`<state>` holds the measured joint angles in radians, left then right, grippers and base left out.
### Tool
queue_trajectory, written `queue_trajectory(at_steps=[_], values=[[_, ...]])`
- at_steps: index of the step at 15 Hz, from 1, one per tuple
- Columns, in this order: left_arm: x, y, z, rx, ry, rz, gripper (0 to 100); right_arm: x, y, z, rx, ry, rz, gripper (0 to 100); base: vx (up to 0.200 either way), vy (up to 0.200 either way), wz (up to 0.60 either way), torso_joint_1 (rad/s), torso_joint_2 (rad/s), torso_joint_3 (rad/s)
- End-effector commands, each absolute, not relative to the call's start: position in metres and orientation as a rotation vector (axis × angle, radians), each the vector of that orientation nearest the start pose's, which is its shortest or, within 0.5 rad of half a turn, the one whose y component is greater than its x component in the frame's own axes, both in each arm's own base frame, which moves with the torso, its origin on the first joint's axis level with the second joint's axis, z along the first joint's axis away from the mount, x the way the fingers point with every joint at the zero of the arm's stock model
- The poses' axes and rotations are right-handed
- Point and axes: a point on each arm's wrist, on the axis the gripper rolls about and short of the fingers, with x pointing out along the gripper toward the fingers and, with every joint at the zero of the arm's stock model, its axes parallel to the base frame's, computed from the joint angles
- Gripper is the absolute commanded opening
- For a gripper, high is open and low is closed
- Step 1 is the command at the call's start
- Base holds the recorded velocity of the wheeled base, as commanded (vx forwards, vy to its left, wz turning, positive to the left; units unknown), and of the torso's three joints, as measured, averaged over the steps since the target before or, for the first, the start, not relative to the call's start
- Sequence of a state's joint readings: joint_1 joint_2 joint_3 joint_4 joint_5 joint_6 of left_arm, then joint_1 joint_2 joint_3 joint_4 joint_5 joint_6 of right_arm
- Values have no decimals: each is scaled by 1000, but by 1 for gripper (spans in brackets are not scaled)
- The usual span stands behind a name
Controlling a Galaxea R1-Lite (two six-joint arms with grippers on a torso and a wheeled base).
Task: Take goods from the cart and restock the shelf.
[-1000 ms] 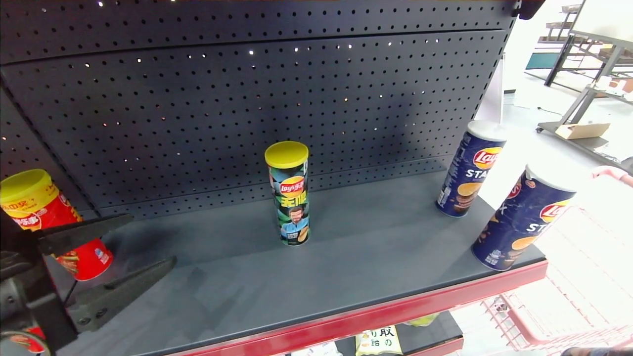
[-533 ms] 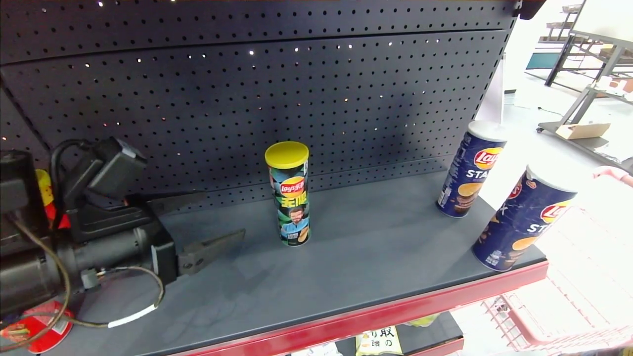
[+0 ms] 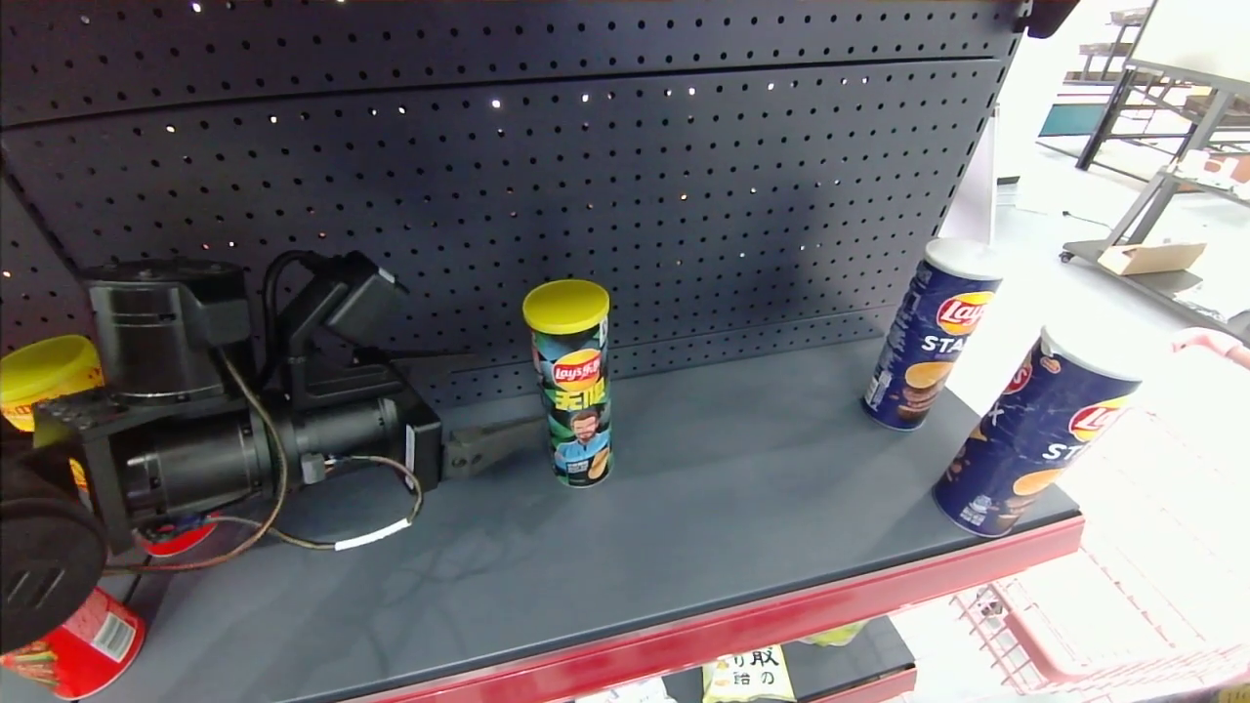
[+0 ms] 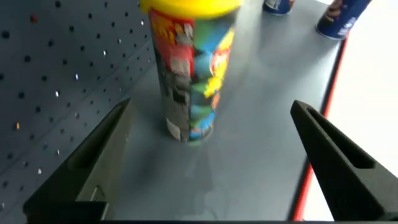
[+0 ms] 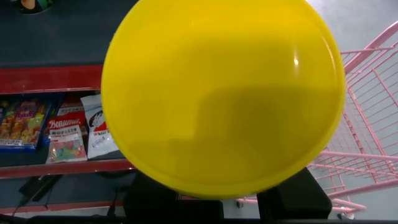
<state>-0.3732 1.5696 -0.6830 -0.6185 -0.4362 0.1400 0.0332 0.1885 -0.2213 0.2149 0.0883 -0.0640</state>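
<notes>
A tall can with a yellow lid and green printed sides (image 3: 578,383) stands upright mid-shelf near the pegboard. My left gripper (image 3: 527,434) lies low over the shelf just left of it. In the left wrist view the left gripper (image 4: 211,109) is open, its fingers (image 4: 93,162) spread wide, with the can (image 4: 189,68) standing at the tips between them, untouched. My right gripper (image 5: 233,202) is shut on a can whose yellow lid (image 5: 224,93) hides the can's body, held over the pink cart (image 5: 370,118).
Two blue cans (image 3: 930,335) (image 3: 1037,434) stand at the shelf's right end, the nearer one at the red front edge (image 3: 742,620). Red cans (image 3: 44,376) (image 3: 68,644) sit at the far left behind my arm. The pink cart (image 3: 1152,557) is lower right. Snack bags (image 5: 68,130) fill the lower shelf.
My left arm has swung rightward across the shelf, from beside the red cans to the green can, its fingers staying open. The cans on the shelf have not moved.
</notes>
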Motion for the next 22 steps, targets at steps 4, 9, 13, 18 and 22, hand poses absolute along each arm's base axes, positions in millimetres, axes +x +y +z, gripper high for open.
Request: queue_trajectory(at_steps=[4,9,13,18,22], values=[[262,-123,173,130,244,-856,100,-22,1,118,-59,180,127,0,0,0,0,0,0,0],[286,-133,161,133,163,-843,100,-22,1,120,-59,176,125,0,0,0,0,0,0,0],[299,-137,162,132,146,-836,100,-22,1,120,-61,177,122,0,0,0,0,0,0,0],[313,-143,170,131,107,-806,100,-22,1,120,-61,177,122,0,0,0,0,0,0,0],[314,-149,172,132,96,-813,100,-22,1,121,-61,173,122,0,0,0,0,0,0,0]])
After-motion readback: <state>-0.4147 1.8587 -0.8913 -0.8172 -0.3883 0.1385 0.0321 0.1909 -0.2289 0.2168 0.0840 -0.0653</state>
